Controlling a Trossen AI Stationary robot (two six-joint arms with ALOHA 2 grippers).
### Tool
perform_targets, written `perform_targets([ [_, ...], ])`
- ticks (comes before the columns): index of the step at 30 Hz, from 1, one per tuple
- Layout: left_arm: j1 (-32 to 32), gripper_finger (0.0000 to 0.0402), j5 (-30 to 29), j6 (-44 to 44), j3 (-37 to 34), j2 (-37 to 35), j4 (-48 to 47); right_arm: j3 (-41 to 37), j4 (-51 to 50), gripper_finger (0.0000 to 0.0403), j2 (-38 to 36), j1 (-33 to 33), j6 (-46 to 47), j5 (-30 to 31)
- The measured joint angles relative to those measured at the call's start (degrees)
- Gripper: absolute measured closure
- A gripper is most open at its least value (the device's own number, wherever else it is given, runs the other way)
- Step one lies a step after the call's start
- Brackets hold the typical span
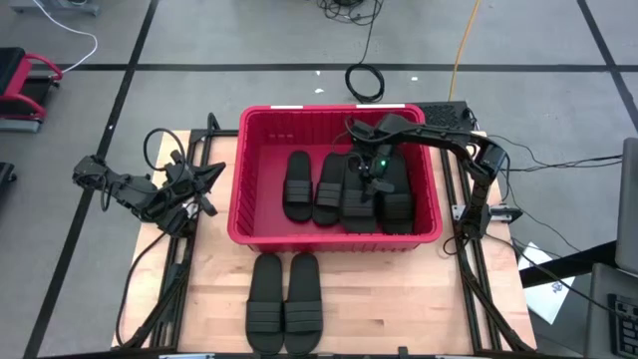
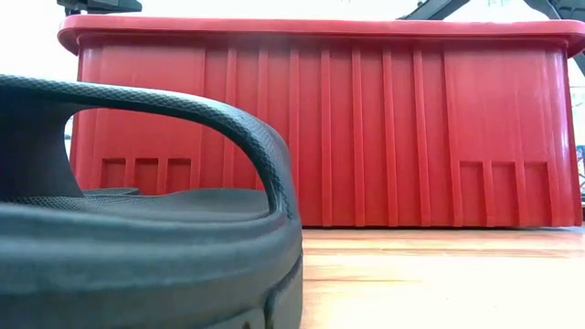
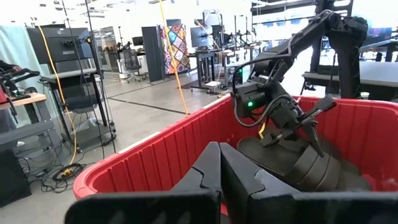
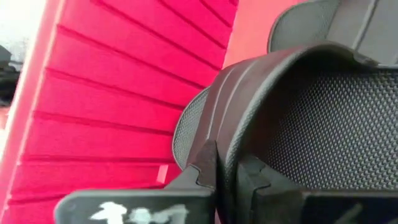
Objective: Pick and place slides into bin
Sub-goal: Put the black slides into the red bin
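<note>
High view shows my right hand (image 1: 376, 172) inside the red bin (image 1: 257, 179), pinching a slide's (image 1: 365, 184) strap at 3 o'clock; releasing crookedly could leave it tilted over neighbours.

Black ribbed-strap slides (image 1: 315, 187): several side by side inside the red ribbed bin (image 1: 261, 125); two (image 1: 284, 299) paired on the table just before it.
</note>
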Motion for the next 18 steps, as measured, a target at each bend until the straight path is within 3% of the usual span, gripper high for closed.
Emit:
perform_targets([
  [18, -0.02, 0.0401, 0.00, -1.29, 0.02, -0.01, 0.10, -4.62, -2.14, 0.0399, -1.24, -1.86, -4.53, 3.16],
])
